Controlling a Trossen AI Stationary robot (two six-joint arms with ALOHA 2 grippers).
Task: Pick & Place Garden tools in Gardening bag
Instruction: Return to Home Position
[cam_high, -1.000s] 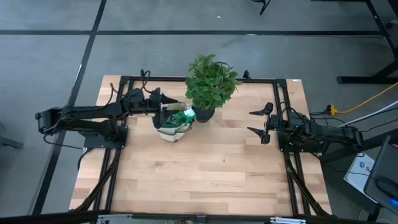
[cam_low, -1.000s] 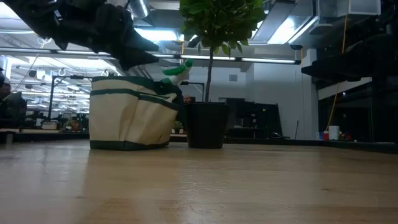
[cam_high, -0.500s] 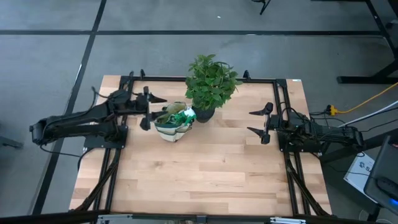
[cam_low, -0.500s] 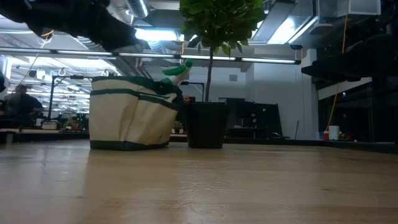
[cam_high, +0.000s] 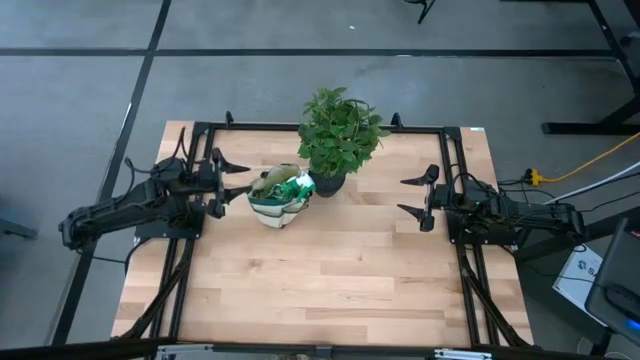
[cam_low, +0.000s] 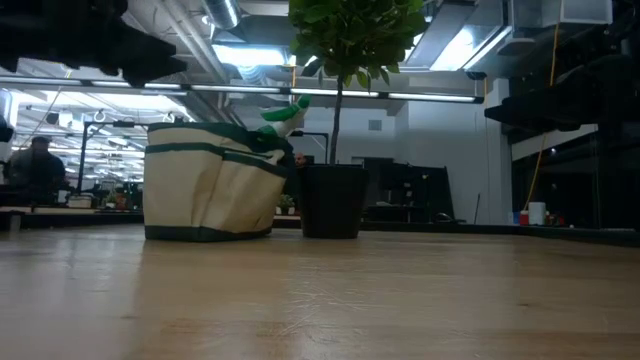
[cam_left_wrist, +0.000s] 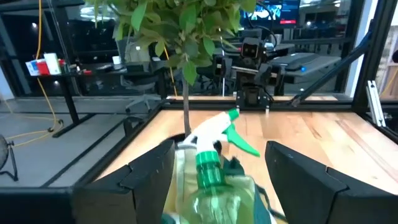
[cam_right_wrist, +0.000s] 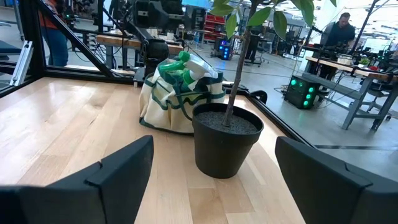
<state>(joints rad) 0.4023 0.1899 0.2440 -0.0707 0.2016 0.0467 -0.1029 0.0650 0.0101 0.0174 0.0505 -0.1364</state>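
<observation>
Pulled back since a second ago, the left gripper (cam_high: 231, 180) no longer reaches over the bag; it now hangs just left of it, clear of the fabric, fingers spread with nothing between them. The right gripper (cam_high: 411, 196) has not shifted: it waits at the table's right side, well apart from everything, fingers also spread wide and empty.

Nearest in the low view lies a bare stretch of the wooden table (cam_low: 330, 290). Beyond it stand two containers side by side, close together: one beige gardening bag (cam_low: 205, 190) with dark green trim, and one black pot (cam_low: 332, 200).

The bag holds one translucent green spray bottle (cam_left_wrist: 214, 163), upright to slightly tilted, its white and green nozzle head (cam_low: 283, 113) poking above the rim on the side toward the pot. From above, the bottle (cam_high: 296, 187) takes up only the pot side of the bag's mouth; whatever else is inside cannot be made out. No other tool lies on the tabletop.

The pot holds dark soil and one thin-stemmed leafy plant (cam_high: 340, 128).

Farther off, in the room behind, one person (cam_low: 35, 165) shows at the left.
</observation>
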